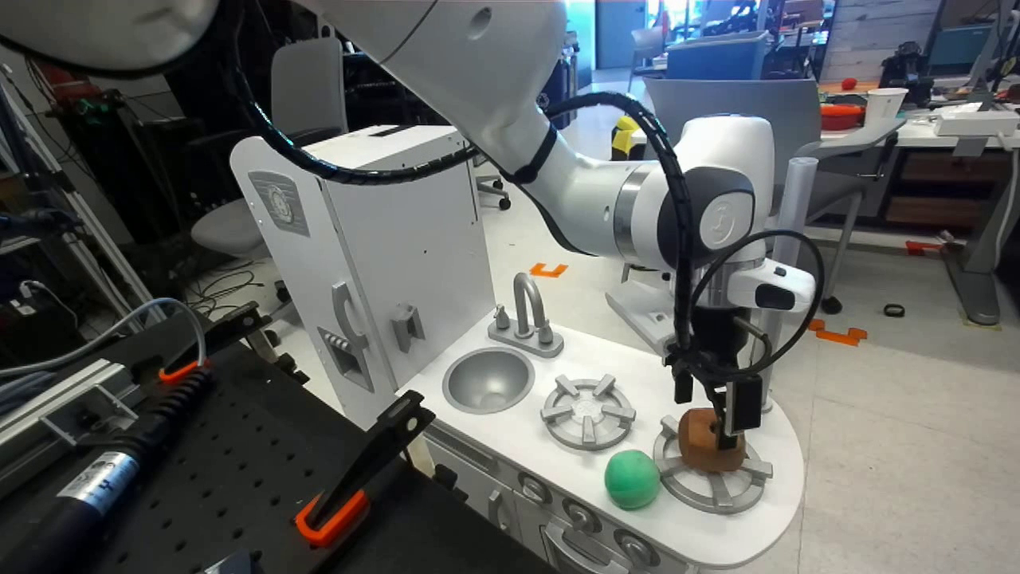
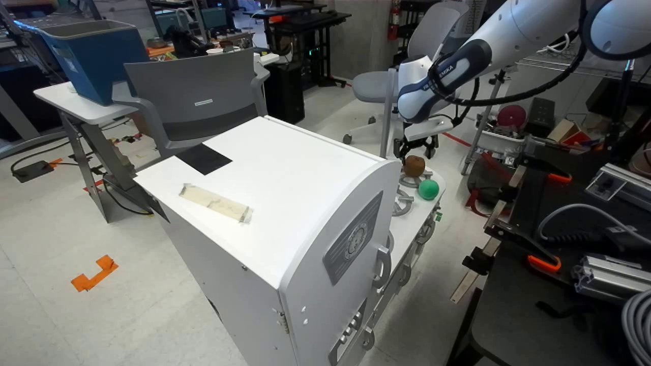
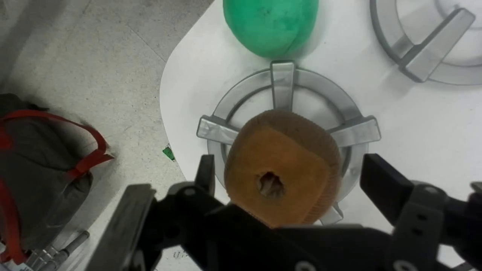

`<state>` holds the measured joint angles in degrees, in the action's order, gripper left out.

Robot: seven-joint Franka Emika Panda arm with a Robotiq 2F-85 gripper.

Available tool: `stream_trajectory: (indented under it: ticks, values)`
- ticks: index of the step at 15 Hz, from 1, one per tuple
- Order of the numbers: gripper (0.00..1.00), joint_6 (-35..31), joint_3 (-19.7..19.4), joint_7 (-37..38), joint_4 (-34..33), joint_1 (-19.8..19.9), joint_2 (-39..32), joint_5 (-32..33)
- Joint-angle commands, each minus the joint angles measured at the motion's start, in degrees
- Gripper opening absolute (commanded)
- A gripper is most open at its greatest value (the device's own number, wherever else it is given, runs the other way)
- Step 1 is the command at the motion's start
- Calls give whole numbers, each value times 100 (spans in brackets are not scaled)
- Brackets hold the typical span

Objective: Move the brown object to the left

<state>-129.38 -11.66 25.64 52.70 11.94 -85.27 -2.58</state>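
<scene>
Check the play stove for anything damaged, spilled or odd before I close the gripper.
In the wrist view, the brown object has a ragged, hole-like dark spot on top: possibly a tear, possibly its design. I see no spills on the counter.

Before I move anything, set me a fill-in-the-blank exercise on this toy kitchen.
Of the ball and the brown lump, only the ____ rests on a burner.
The ball's color is ____.
The hand is ____, not shut.
The white counter carries ____ burners.

Missing words: lump; green; open; two.
</scene>
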Motion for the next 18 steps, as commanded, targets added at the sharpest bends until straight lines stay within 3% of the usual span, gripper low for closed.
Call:
stream_trajectory:
  ticks: [1,7,10,18]
  values:
    - [65,-102,-71,264,49,-57,0,51]
    - [20,-173,-120,417,38,-122,1,91]
    - [1,-97,178,409,-165,30,5,-226]
    - [2,44,1054,-511,-485,-170,23,-528]
